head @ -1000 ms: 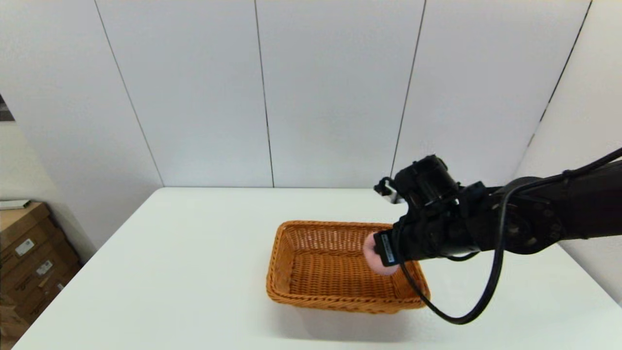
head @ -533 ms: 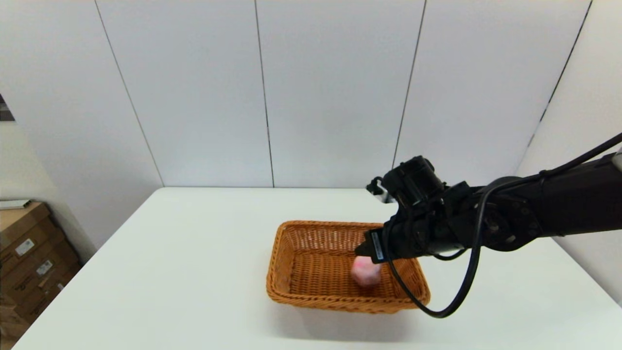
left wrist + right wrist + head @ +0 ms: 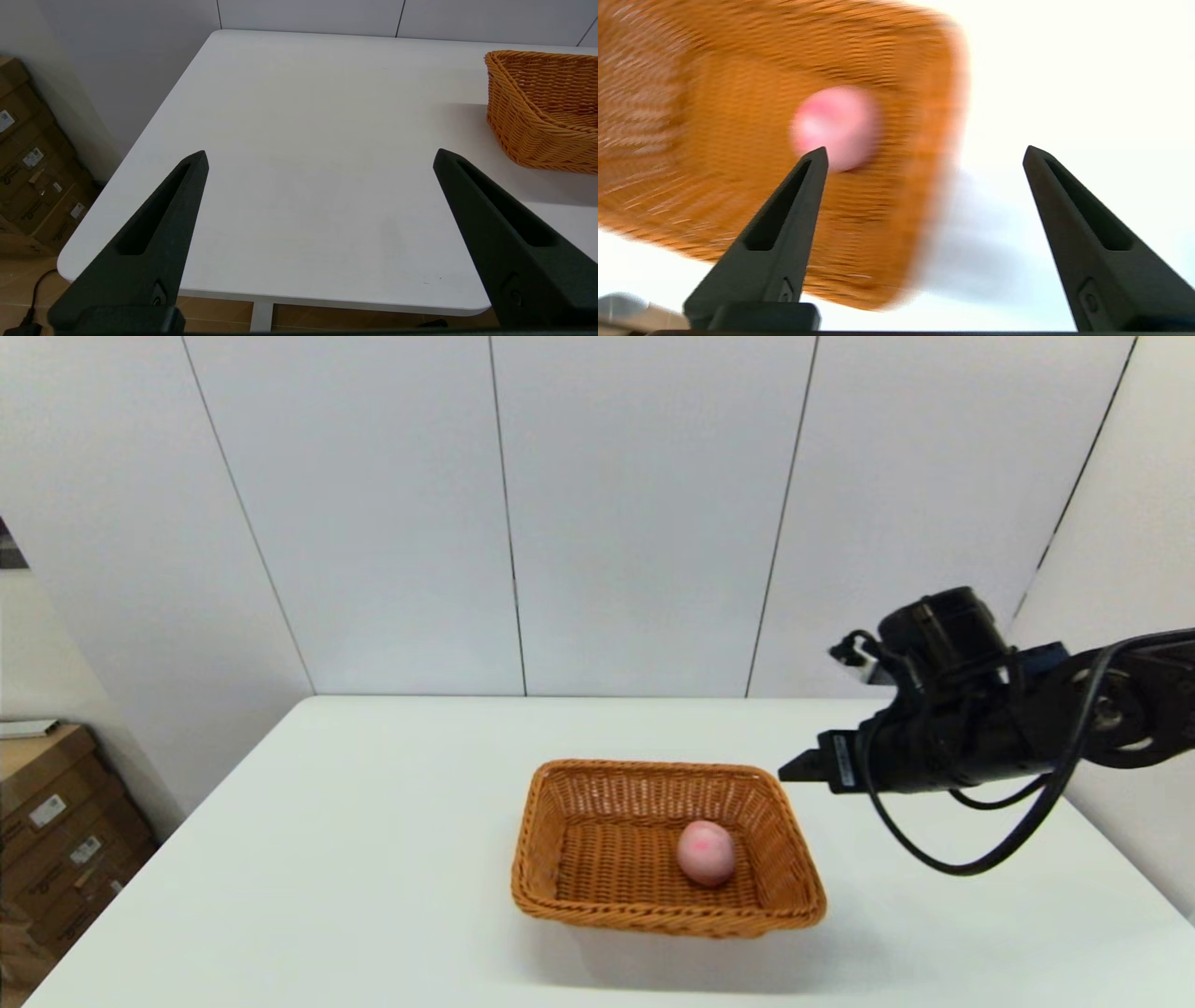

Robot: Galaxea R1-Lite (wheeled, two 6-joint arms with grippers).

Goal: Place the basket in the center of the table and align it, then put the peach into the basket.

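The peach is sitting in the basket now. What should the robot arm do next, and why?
Probably just draw the right gripper farther back toward its side and park it. The peach lies on the floor of the basket, free of the fingers, which stand open and empty beside the basket's right rim. The left gripper hangs open over bare table, so nothing seems left to grasp.

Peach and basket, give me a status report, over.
Right gripper open, empty, beside the basket. Left gripper open, parked over bare table. Peach resting inside basket. Nothing in the way.
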